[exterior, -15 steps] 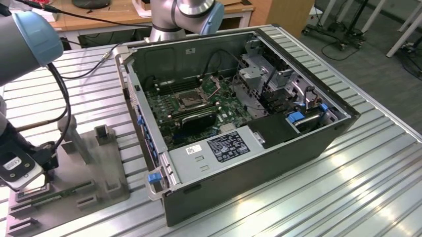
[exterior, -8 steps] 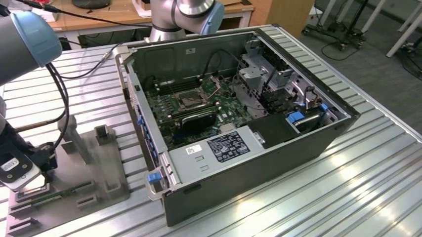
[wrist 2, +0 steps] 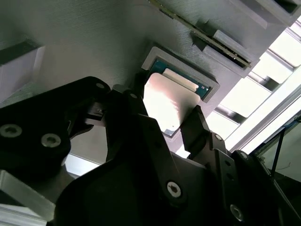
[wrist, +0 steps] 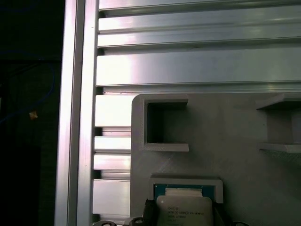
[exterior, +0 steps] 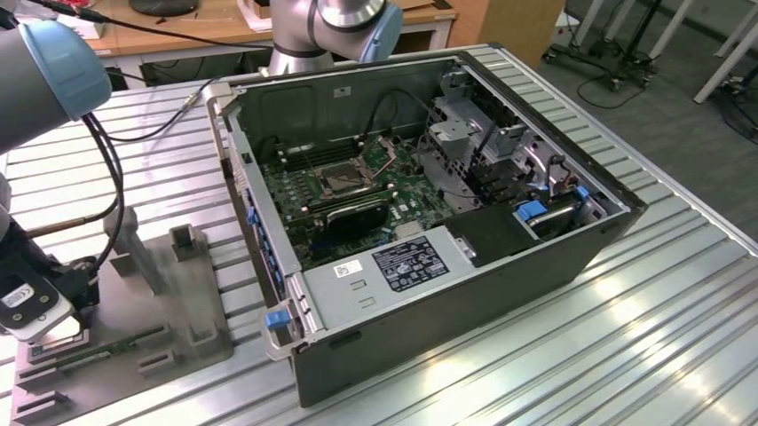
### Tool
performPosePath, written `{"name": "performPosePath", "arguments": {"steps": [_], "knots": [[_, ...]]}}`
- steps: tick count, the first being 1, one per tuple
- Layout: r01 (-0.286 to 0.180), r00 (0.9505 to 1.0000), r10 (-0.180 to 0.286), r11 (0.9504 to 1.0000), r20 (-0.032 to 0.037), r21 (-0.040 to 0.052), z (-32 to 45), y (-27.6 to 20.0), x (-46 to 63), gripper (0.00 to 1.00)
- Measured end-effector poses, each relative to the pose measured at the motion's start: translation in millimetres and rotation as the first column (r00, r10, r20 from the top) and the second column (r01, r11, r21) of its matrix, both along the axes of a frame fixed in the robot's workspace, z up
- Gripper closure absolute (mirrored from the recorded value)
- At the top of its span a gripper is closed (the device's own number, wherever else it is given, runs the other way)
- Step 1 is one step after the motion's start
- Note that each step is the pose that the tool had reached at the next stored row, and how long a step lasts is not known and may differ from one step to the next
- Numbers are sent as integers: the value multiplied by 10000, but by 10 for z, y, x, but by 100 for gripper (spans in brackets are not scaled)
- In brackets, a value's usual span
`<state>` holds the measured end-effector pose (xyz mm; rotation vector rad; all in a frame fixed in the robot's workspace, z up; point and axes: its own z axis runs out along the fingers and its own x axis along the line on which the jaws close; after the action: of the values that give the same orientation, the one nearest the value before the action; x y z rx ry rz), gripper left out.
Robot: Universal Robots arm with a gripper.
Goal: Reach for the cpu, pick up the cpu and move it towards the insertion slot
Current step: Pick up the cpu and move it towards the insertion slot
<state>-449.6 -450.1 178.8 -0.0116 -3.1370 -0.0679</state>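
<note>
Second wrist view: gripper (wrist 2: pixel 167 107) fingers (wrist 2: pixel 198 126) closed on opposite edges of the cpu (wrist 2: pixel 162 97), a pale silvery square with green rim, lying between them in a gray fixture pocket (wrist 2: pixel 147 60).

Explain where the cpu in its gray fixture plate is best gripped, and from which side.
Pinch the cpu by two opposite thin edges, coming straight down from above. It lies flat, silvery face up, in a shallow raised frame on the fixture plate, so a sideways approach is likely blocked.
</note>
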Motion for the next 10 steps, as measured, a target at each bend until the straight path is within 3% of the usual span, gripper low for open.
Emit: {"name": "performPosePath", "arguments": {"steps": [10], "knots": [[4, 10000, -4, 10000, 1, 0, 0, 0, 0, 45]]}}
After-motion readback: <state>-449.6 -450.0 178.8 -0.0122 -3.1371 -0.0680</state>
